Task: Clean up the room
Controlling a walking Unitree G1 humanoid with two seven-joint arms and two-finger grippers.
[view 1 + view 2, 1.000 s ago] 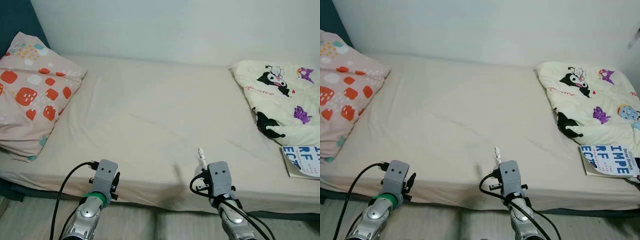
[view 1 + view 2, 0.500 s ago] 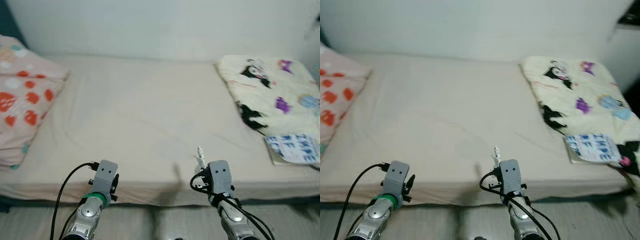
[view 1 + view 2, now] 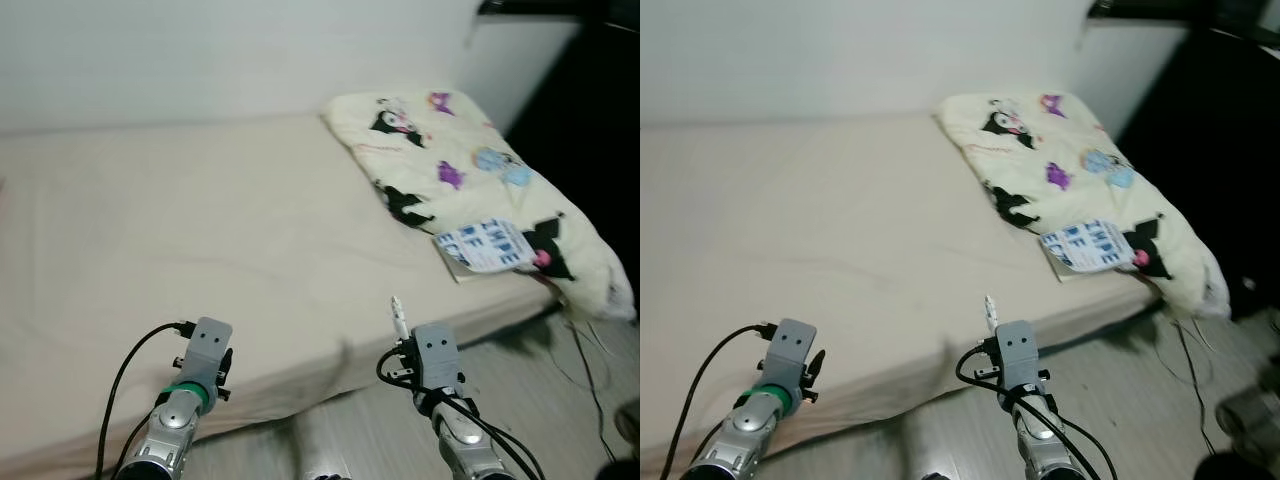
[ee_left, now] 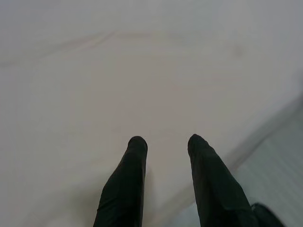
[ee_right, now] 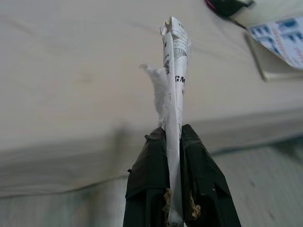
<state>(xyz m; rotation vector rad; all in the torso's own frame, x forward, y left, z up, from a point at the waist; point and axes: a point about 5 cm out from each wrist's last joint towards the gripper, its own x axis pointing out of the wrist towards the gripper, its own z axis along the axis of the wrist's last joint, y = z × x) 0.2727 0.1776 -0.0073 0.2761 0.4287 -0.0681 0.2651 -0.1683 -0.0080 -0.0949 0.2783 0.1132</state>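
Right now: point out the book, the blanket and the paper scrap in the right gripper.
book (image 3: 483, 245): left eye view, middle of its blue-lettered cover.
blanket (image 3: 420, 140): left eye view, cream cloth near the cartoon prints.
paper scrap (image 5: 173, 75): right wrist view, printed strip above the right gripper (image 5: 173, 135).

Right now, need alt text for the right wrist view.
The right gripper has its two black fingers shut on a crumpled strip of printed paper that sticks up past them. Behind it lies a beige bed sheet, with a blue-lettered book near the bed's edge.
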